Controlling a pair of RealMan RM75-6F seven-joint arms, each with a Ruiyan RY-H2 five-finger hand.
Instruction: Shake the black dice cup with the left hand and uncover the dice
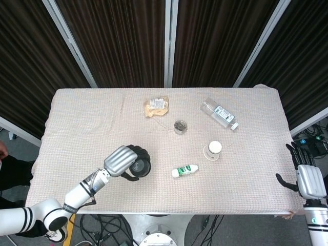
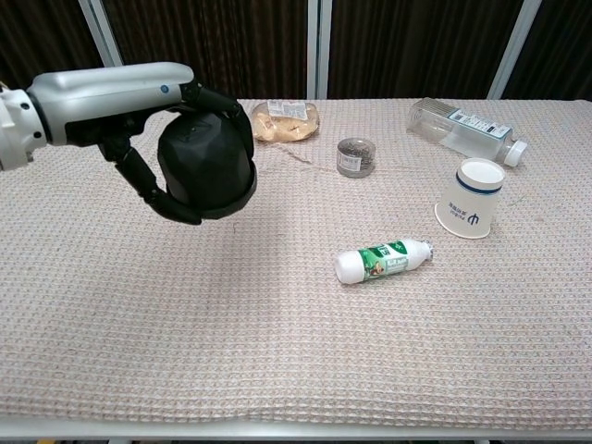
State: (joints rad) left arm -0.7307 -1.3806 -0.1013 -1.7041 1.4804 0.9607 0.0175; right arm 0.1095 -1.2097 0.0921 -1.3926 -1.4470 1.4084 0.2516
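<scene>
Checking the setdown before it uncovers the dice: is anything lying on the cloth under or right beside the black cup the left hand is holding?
Nothing visible does. The left hand holds the black dice cup over bare cloth; the small green-labelled bottle lies well off toward the right hand's side.
</scene>
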